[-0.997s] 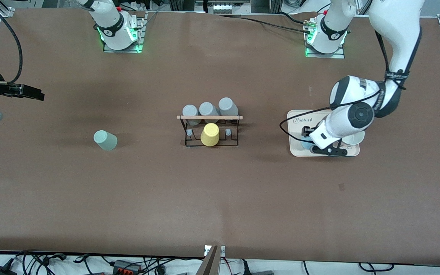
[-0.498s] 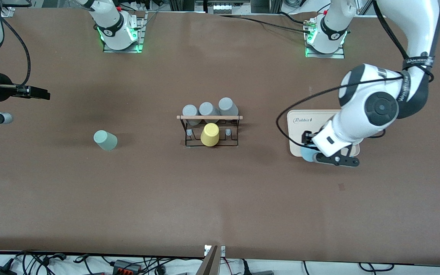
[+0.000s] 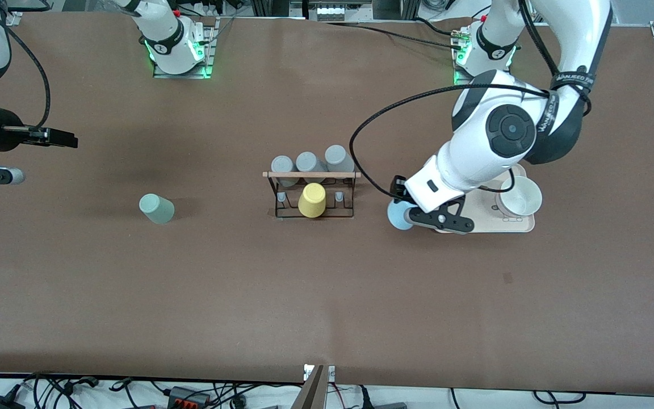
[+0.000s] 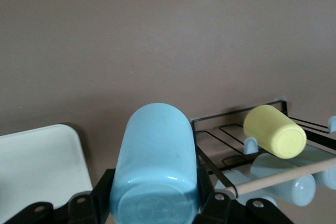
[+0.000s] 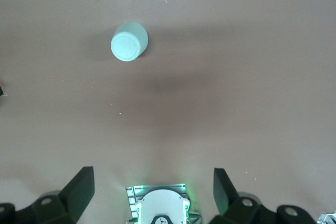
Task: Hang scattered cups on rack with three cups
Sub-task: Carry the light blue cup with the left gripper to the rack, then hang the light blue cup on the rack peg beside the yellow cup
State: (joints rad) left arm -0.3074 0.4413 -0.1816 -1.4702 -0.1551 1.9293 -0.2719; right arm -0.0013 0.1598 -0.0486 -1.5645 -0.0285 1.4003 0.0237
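Note:
A light blue cup [image 3: 398,217] is upside down in my left gripper [image 3: 402,205], which is shut on it above the table between the cream tray [image 3: 503,225] and the rack [image 3: 311,215]. In the left wrist view the black fingers [image 4: 101,195] press both sides of the blue cup [image 4: 155,156], with the rack [image 4: 210,129] just ahead. The sage green cup [image 3: 156,208] stands upside down on the table toward the right arm's end. My right gripper [image 3: 61,138] hangs open and waits high above that end; its wrist view shows the green cup [image 5: 128,41] far below.
The rack's wooden rod [image 3: 311,174] runs across its top. Three grey cups [image 3: 307,163] hang on its pegs farther from the front camera, and a yellow cup [image 3: 311,200] on a nearer peg. A white bowl [image 3: 523,196] sits on the tray.
My left gripper has lifted the blue cup off the tray and carried it toward the rack. The right arm has barely shifted.

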